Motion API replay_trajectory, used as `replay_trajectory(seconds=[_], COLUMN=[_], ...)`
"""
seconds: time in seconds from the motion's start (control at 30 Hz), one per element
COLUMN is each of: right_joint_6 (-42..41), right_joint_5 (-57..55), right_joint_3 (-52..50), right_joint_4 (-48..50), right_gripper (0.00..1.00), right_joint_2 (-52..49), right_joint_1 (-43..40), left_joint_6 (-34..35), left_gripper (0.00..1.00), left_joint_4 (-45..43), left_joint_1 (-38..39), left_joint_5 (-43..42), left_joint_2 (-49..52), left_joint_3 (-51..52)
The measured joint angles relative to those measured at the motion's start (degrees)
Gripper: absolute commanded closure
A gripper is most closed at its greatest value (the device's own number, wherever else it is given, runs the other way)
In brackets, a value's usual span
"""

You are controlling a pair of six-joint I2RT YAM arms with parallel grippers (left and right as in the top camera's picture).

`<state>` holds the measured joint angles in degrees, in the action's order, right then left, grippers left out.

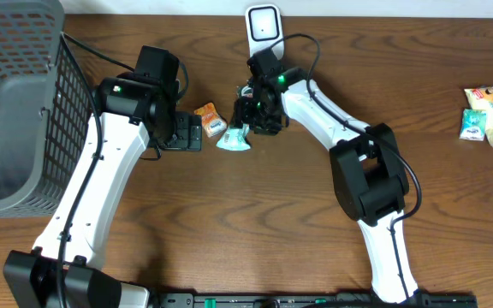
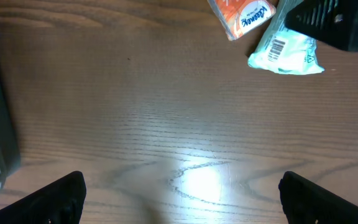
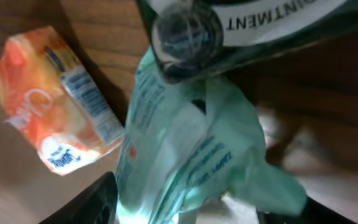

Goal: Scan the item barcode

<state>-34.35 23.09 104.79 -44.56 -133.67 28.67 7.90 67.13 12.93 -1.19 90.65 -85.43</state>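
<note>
Mint packet (image 1: 232, 139) lies on tabletop (image 1: 229, 222), near scanner (image 1: 264, 26), just beside orange packet (image 1: 207, 114).
Left gripper (image 2: 179, 202): jaws spread, parked aside, probably to leave room. Right gripper (image 1: 245, 120): jaws straddle packet's upper end, pinch can't tell. Long axis diagonal, roughly toward scanner; barcode (image 2: 278, 46) faces up.

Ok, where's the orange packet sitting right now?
In the overhead view the orange packet lies on the table just left of centre, right beside the pale green packet, on its upper-left side.
</note>
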Motion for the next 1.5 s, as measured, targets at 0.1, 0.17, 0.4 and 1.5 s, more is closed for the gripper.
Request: replay_trajectory(seconds=[0.1,0.17,0.4,1.5], right_joint_6=[-0.2,-0.6,-1.2,33.0], right_joint_5=[1.3,1.7,4.0,34.3], right_joint_3=[-1.2,-2.4,-3.7,-5.9], right_joint_4=[3.0,4.5,1.6,-1.0], right_gripper=[0.48,0.61,0.98,0.99], right_joint_2=[0.2,0.4,0.7,15.8], right_joint_1=[0.0,0.0,-0.6,-15.2], left_joint_6=[0.0,0.0,0.0,0.0], left_gripper=[0.02,0.02,0.02,0.02], left_joint_4=[0.0,0.0,0.0,0.0], left_joint_1=[0.0,0.0,0.0,0.0], left_joint_5=[0.0,0.0,0.0,0.0], left_joint_2=[0.0,0.0,0.0,0.0], left_joint_3=[0.0,0.0,0.0,0.0])
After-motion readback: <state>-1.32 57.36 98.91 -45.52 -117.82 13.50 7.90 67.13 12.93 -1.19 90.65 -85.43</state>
